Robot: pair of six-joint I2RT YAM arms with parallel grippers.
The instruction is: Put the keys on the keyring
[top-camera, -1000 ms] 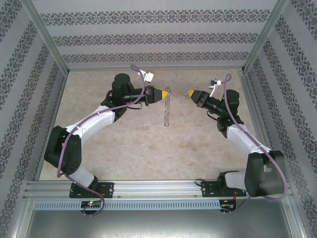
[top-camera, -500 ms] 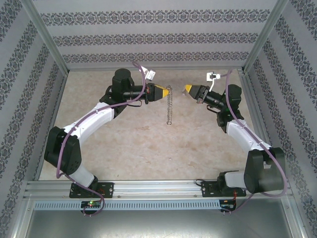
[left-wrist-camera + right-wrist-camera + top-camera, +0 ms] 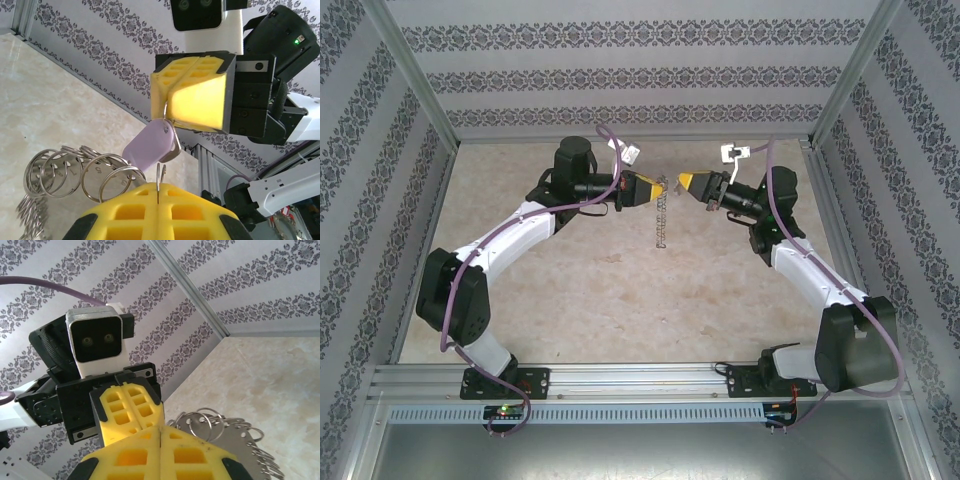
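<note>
Pale stone-look table (image 3: pixel 570 300) underneath. Over its far middle, up in the air, left gripper (image 3: pixel 658 189) and right gripper (image 3: pixel 684 183) tip to tip, nearly touching. On the left, fingers (image 3: pixel 125 215) pressed flat together, pinching the thin wire of the keyring (image 3: pixel 158 177) upright in their seam. On the right, fingers (image 3: pixel 200 97) likewise closed with no gap, clamped on the thin wire ring that the tag (image 3: pixel 150 145) hangs from. From above, keyring hanging edge-on like a chain just beneath the two tips. Strung along the wire, a row of small split rings (image 3: pixel 75 170). Pale purple tag between the two grippers, just above the left fingers.
</note>
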